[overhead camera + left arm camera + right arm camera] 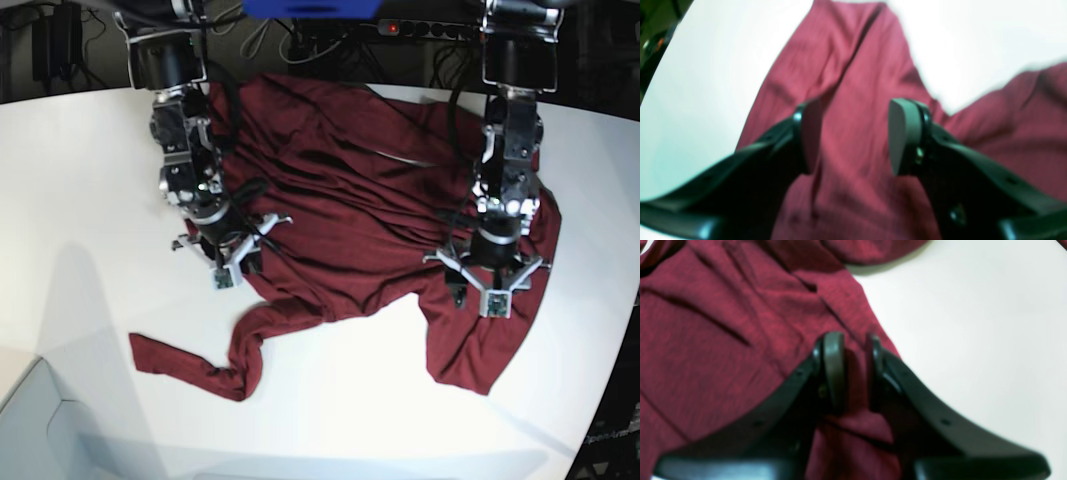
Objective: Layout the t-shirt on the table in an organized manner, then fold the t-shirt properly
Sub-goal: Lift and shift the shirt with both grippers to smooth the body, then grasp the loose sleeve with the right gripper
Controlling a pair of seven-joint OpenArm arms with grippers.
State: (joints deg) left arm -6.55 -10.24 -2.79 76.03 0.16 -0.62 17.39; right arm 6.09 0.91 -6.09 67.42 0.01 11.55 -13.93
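The maroon t-shirt (370,190) lies crumpled and spread on the white table (90,200), with a twisted strip trailing to the front left. My right gripper (236,264) stands at the shirt's left edge. In the right wrist view it (854,371) is partly open above a fold of the t-shirt (723,350) beside bare table (973,340). My left gripper (492,292) hovers over the shirt's right part. In the left wrist view it (855,136) is open, with t-shirt fabric (853,76) below the gap and nothing held.
Cables and dark equipment (330,40) sit behind the table's far edge. The table's curved edge (610,400) runs down the right side. In the left wrist view the table's edge (660,63) shows at the top left.
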